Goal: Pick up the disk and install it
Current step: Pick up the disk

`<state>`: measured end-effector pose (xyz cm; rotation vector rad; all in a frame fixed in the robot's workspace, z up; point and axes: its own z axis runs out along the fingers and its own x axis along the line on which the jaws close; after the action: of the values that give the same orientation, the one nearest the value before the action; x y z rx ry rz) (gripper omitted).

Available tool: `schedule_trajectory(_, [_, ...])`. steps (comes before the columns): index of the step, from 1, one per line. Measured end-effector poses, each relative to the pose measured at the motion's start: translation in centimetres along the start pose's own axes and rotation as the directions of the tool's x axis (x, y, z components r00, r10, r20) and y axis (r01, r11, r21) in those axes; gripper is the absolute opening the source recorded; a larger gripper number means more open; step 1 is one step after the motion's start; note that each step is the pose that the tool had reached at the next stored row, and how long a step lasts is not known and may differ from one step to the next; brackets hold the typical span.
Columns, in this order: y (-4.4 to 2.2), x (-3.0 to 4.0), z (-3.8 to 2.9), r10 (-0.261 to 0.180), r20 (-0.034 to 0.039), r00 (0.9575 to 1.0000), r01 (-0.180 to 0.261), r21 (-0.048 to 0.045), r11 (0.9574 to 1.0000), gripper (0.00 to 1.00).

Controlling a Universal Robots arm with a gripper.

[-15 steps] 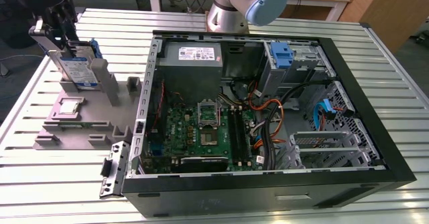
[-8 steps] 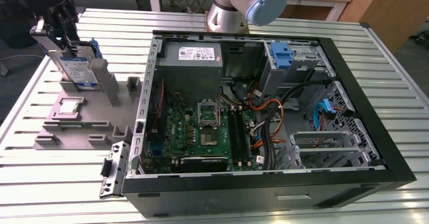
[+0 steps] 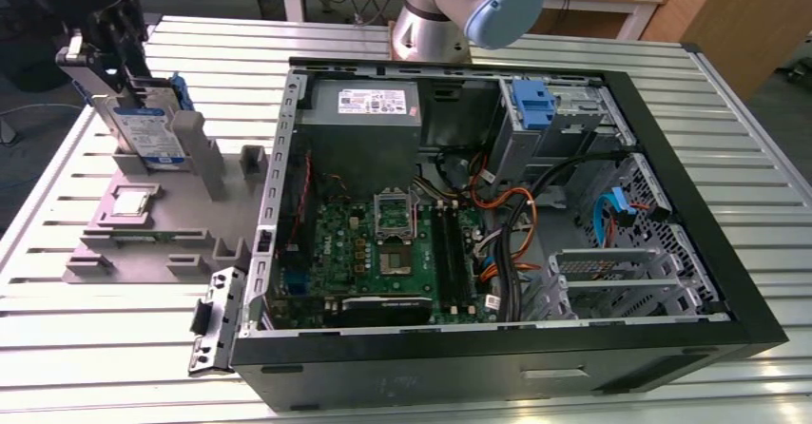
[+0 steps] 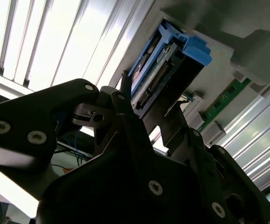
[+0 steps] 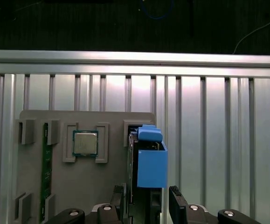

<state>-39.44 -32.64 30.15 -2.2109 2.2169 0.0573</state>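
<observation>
The disk (image 3: pixel 150 135), silver with a blue-and-white label and a blue bracket, stands on edge in a slot of the grey fixture (image 3: pixel 178 217) at the exterior view's left. My gripper (image 3: pixel 117 80) has come down over its top edge. In both wrist views the disk (image 5: pixel 148 163) (image 4: pixel 160 56) sits between the black fingers (image 5: pixel 176 199), which stand apart on either side of it. The gripper (image 5: pixel 148 195) (image 4: pixel 151 106) is open around the disk, whose lower end still sits in the fixture.
A square processor chip (image 5: pixel 85 143) (image 3: pixel 135 201) and a green memory stick (image 5: pixel 45 172) lie in the fixture beside the disk. The open computer case (image 3: pixel 710 281) fills the exterior view's right, with a blue-tabbed drive bay (image 3: pixel 535 103) at its far corner. The arm's base (image 3: pixel 438 15) stands behind it.
</observation>
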Motion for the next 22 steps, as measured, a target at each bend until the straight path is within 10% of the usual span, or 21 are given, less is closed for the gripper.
schedule_trajectory(22, [0.00, 0.08, 0.03, 0.000, -0.0001, 1.0000, 0.000, -0.0002, 1.0000, 0.41])
